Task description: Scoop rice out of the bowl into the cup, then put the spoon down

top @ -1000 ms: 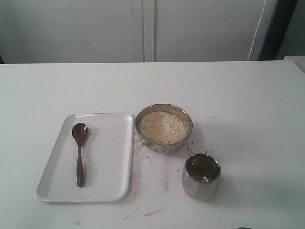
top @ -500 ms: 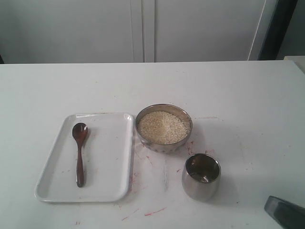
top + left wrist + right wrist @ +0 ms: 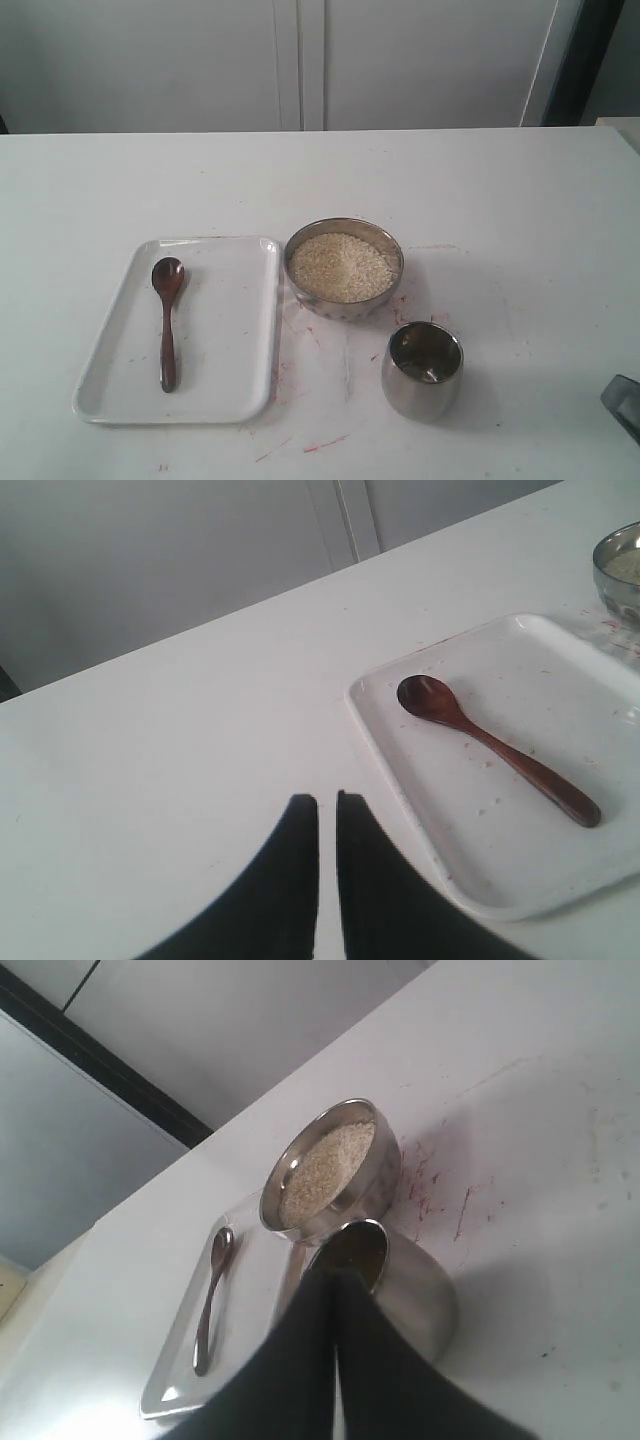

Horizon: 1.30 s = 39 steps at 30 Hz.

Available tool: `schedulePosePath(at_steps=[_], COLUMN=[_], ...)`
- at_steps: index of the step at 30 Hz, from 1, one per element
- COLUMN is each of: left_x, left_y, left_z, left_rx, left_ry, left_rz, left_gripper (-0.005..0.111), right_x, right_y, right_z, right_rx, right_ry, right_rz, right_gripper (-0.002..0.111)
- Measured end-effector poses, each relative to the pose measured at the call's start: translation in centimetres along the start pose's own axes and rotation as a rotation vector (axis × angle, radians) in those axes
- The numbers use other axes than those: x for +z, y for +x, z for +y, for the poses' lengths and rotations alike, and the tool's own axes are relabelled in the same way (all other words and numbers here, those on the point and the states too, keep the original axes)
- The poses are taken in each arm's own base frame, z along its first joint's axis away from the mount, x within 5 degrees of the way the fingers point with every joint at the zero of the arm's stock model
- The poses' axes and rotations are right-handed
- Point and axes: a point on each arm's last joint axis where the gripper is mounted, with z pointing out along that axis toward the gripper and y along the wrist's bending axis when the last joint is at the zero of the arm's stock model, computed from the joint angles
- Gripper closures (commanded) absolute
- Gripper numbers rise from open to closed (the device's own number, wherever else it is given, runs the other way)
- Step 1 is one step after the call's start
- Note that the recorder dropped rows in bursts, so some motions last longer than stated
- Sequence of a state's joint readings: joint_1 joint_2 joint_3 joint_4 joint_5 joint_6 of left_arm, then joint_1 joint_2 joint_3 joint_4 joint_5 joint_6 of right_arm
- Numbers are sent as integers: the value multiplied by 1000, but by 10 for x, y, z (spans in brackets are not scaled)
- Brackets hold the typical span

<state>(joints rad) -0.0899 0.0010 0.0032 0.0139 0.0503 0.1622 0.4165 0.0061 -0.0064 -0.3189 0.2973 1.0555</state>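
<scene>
- On the white table point(image 3: 500, 200), a white rectangular tray point(image 3: 225, 330) lies at the left of the exterior view. The bowl point(image 3: 345, 309) stands just beside the tray's far right corner. The cup point(image 3: 422, 372) stands nearer the camera, a little to the right of the bowl and apart from it.
- The spoon point(image 3: 167, 325) lies flat in the tray, toward its left side. Its oval end points away from the camera and its handle toward it. Nothing touches it.
- The rice point(image 3: 343, 266) fills the bowl nearly to the rim.
- The cup stands upright. Its mirror-like inside shows dark reflections, and I cannot tell whether any grains lie in it.
- Thin reddish marks streak the table around the bowl, the cup and the tray's right edge.
- The left gripper point(image 3: 327, 800) shows only in its own wrist view. Its two dark fingers run side by side with a thin slit between them, partly open and holding nothing. Bare table lies ahead of it, and the tray and spoon are off to one side, well apart.
- The right gripper point(image 3: 335, 1275) has its fingers pressed together to the tip and is empty. In its wrist view the tip overlaps the cup's rim. In the exterior view only a dark grey corner shows at the lower right edge, apart from the cup.
- Pale cabinet doors point(image 3: 300, 60) stand behind the table.
</scene>
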Motion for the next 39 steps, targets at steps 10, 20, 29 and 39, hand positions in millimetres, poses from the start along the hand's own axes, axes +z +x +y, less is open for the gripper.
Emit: schedulePosePath(at_steps=[10, 20, 29, 39], left_x=[0, 0, 0, 0], left_y=[0, 0, 0, 0], left_z=[0, 0, 0, 0], left_rx=[0, 0, 0, 0], left_ry=[0, 0, 0, 0], left_rz=[0, 0, 0, 0], left_gripper=[92, 92, 92, 92], right_x=[-1, -2, -6, -8], right_y=[-4, -6, -11, -12], right_z=[-4, -12, -19, -24], right_rx=[-104, -514, -601, -578], right_ry=[77, 221, 381, 459], right_rz=[-61, -71, -115, -120], right_gripper=[108, 108, 108, 108])
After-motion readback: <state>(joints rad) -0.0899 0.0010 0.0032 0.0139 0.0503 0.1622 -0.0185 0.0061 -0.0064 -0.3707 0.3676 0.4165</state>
